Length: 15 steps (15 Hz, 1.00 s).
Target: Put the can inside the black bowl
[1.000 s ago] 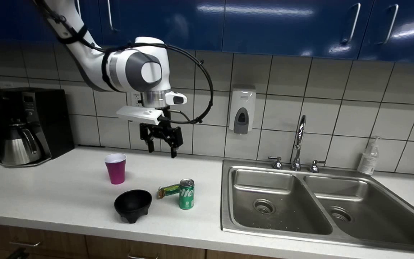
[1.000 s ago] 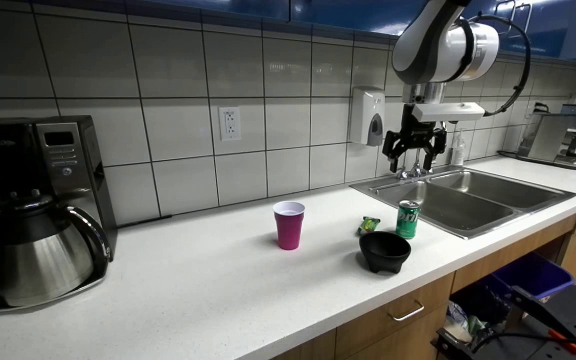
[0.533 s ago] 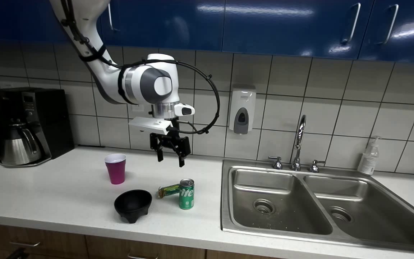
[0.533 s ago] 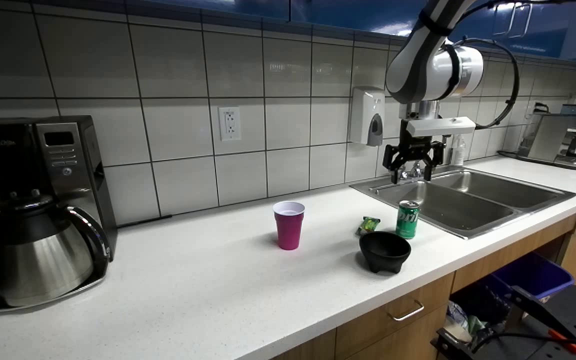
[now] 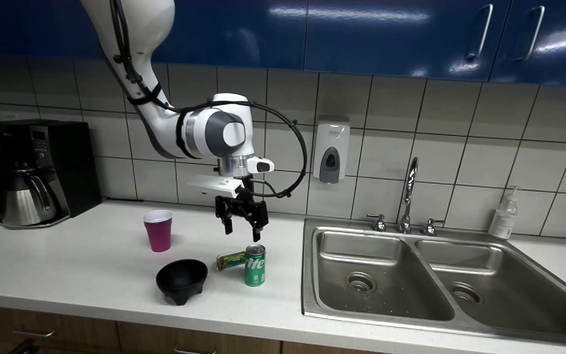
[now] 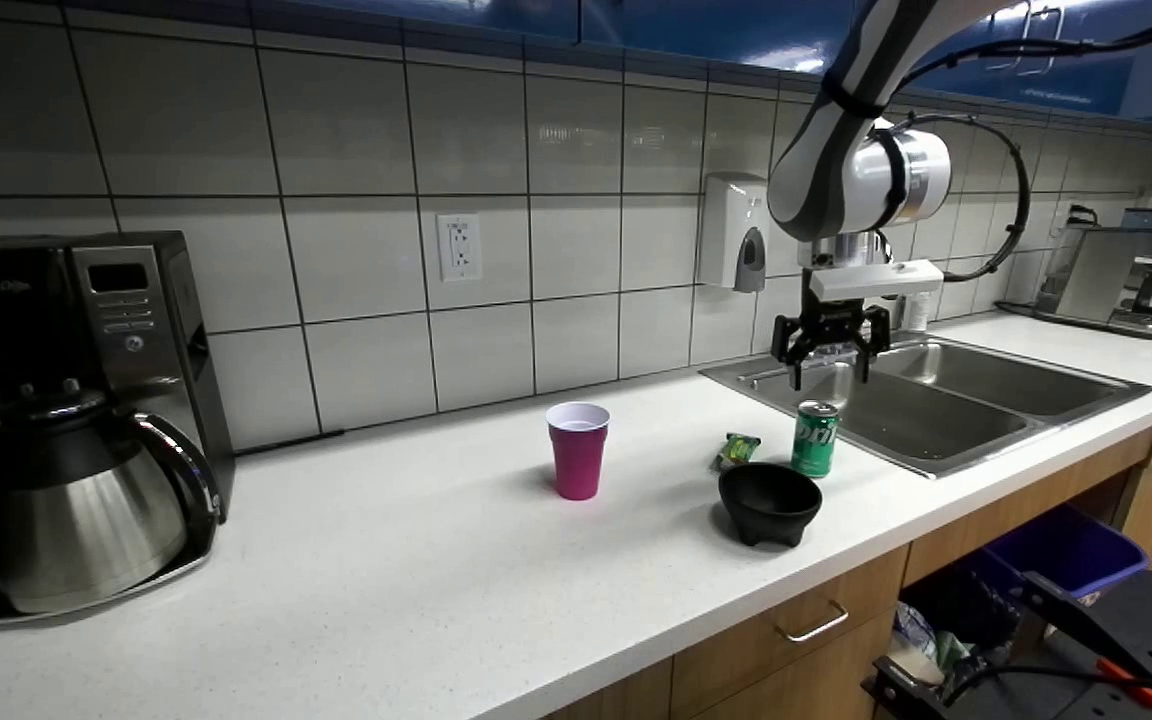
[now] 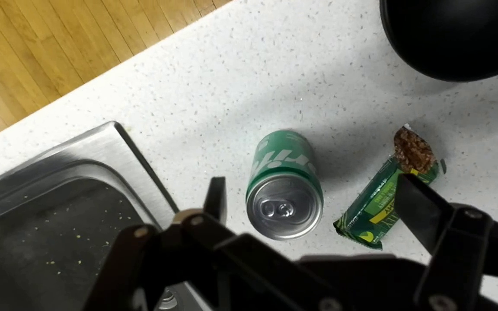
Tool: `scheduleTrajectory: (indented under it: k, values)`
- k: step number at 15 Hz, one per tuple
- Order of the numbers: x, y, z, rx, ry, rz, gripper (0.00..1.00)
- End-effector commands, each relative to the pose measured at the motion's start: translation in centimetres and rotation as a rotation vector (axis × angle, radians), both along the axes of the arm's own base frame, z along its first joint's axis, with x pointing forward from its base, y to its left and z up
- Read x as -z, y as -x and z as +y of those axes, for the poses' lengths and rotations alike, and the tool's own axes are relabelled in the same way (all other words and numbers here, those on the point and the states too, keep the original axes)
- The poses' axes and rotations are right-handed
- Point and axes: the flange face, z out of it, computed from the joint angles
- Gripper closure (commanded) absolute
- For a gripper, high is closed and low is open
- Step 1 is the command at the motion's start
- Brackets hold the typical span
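I hold my claw spread, higher than the smooth, silver-topped can, a green cylinder upright on the speckled counter between a glossy wrapper and steel sink, near the round, footed black bowl.

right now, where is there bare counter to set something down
A wide bare patch of counter lies between the coffee maker and pink cup; a narrower one separates the can and sink. It is crowded where the can, green wrapper and black bowl sit close together, with open fingers above.
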Motion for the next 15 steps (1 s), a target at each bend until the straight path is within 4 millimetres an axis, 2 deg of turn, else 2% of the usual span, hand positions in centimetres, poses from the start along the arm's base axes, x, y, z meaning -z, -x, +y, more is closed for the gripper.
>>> scheduleTrajectory:
  k: [1,15]
  values:
    - [1.1,-1.1,-0.7,0.037,0.019,0.019,0.00]
    - [5.9,-3.6,-2.0,0.121,0.038,0.057,0.00]
